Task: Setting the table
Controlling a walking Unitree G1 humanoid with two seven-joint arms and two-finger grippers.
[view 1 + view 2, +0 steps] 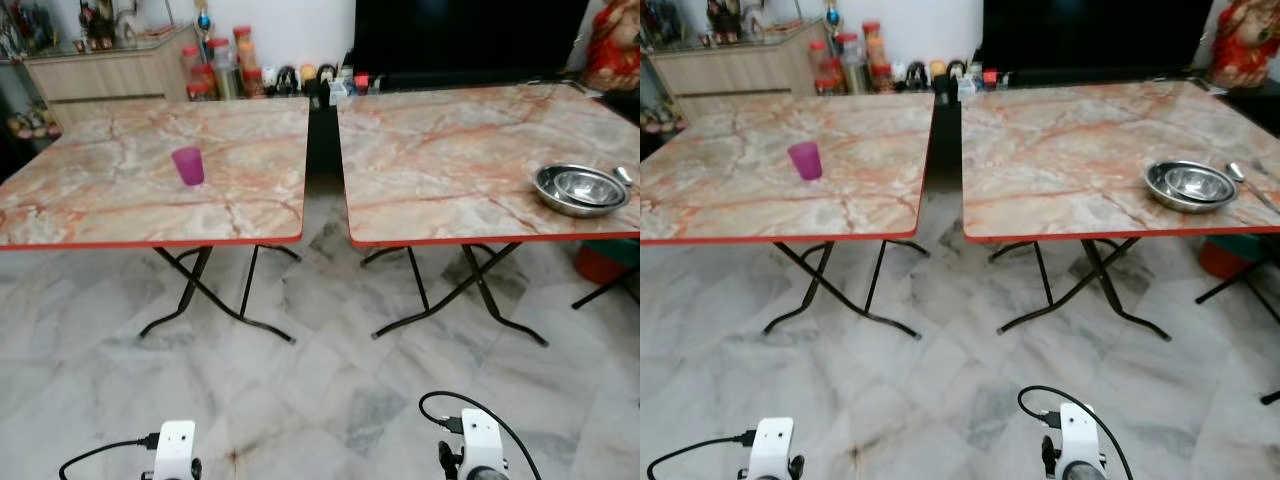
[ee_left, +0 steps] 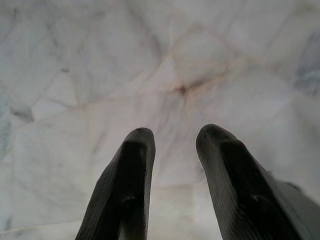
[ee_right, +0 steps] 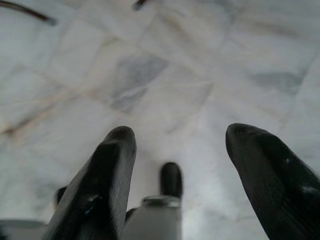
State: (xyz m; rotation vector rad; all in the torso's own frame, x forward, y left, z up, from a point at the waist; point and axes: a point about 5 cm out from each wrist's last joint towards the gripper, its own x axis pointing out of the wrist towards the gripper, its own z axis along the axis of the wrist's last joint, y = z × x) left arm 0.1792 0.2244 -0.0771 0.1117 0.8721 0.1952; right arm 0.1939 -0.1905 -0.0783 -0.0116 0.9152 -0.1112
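Two marble-patterned folding tables stand side by side: the left table [image 1: 120,190] carries a cup [image 1: 187,165], the right table [image 1: 450,170] nested bowls [image 1: 580,189] at frame right.

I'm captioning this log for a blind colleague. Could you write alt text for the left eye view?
Two marble-patterned folding tables stand side by side on a tiled floor, the left holding a purple cup, the right nested steel bowls. Both arms hang low near the floor.

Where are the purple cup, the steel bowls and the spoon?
purple cup [image 1: 187,165], left eye view, its side wall.
steel bowls [image 1: 580,189], left eye view, inner bowl's rim.
spoon [image 1: 1236,171], right eye view, its scoop end.
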